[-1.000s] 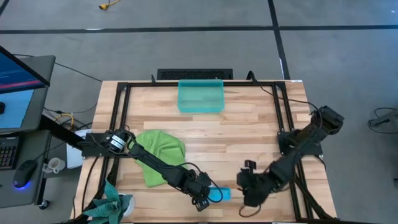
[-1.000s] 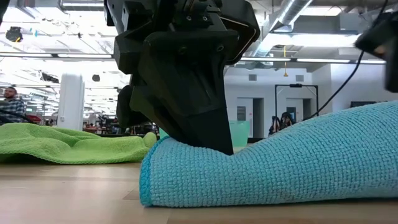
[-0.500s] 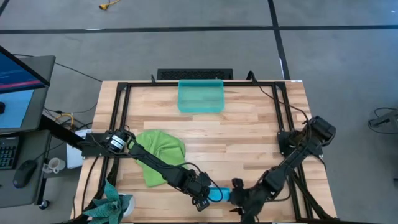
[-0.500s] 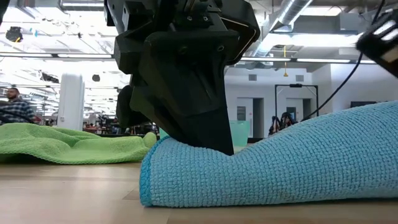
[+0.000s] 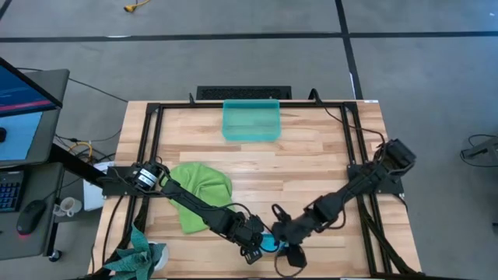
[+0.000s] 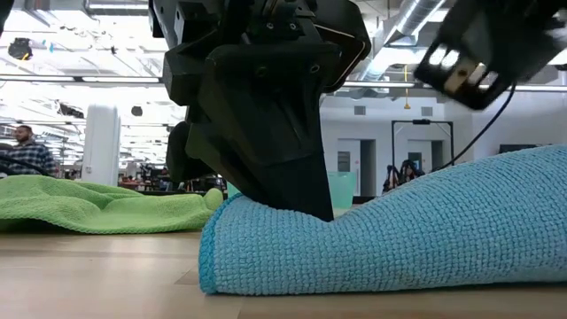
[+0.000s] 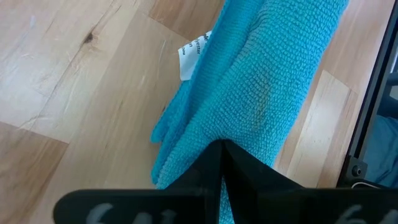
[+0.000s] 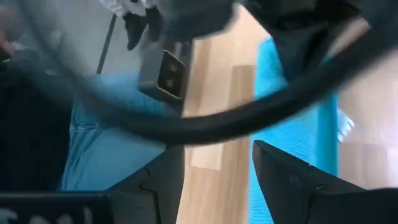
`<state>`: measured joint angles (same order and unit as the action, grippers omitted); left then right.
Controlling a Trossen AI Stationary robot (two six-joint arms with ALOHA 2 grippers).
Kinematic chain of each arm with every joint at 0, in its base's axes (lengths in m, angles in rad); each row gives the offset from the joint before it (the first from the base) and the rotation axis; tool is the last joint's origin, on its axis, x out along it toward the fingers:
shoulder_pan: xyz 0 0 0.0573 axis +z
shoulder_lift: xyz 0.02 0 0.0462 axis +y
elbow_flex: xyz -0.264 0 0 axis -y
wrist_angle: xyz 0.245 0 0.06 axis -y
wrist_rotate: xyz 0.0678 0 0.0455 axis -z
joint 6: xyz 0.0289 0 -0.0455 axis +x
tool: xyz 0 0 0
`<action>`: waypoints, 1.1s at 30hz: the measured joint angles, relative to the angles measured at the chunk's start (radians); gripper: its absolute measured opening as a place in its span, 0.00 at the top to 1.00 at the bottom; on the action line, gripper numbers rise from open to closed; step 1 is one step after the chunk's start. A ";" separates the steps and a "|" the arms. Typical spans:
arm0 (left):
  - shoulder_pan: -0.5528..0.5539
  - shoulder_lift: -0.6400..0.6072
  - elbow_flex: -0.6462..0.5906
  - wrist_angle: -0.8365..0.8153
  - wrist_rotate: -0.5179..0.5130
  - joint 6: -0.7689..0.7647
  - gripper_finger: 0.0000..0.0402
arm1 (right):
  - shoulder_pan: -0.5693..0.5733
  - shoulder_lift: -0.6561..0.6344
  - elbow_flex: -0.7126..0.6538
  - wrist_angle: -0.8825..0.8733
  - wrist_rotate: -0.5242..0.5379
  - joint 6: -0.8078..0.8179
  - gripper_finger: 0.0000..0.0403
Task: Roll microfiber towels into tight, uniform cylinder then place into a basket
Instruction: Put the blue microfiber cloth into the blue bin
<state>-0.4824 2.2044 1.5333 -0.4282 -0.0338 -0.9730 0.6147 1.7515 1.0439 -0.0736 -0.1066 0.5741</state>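
High view: at the near edge of the light wooden slat table (image 5: 311, 155), the sky-blue microfibre towel (image 5: 269, 243) is seen only as a small patch between the two dark arms. The left gripper (image 5: 253, 247) is closed tight w/ the blue cloth pinched at its tip; in the left wrist view its fingers (image 7: 217, 163) meet on a fold of the towel (image 7: 261, 93), a white label (image 7: 191, 53) showing beside it. The right gripper (image 5: 284, 233) is held just beside, jaws part open, nothing gripped. Further back, left of centre, a crumpled lime-green microfibre towel (image 5: 201, 190) is laid flat. At the far edge, the small rectangular translucent teal plastic basket (image 5: 250, 120) is set, well apart from both towels.
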 joint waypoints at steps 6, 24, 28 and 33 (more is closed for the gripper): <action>0.000 0.000 0.000 0.000 0.000 0.005 0.97 | -0.055 0.005 -0.001 -0.082 -0.046 0.001 0.47; 0.000 0.000 0.000 0.000 -0.002 0.009 0.97 | -0.028 0.005 -0.002 -0.083 0.109 -0.078 0.39; -0.001 0.000 0.000 0.001 -0.012 0.019 0.97 | -0.028 0.005 -0.002 -0.084 0.109 -0.051 0.38; -0.001 0.000 0.000 0.001 -0.012 0.022 0.97 | -0.028 0.005 -0.008 -0.089 0.108 -0.025 0.38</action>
<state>-0.4835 2.2044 1.5333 -0.4274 -0.0460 -0.9512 0.5869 1.7561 1.0362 -0.1623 0.0013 0.5491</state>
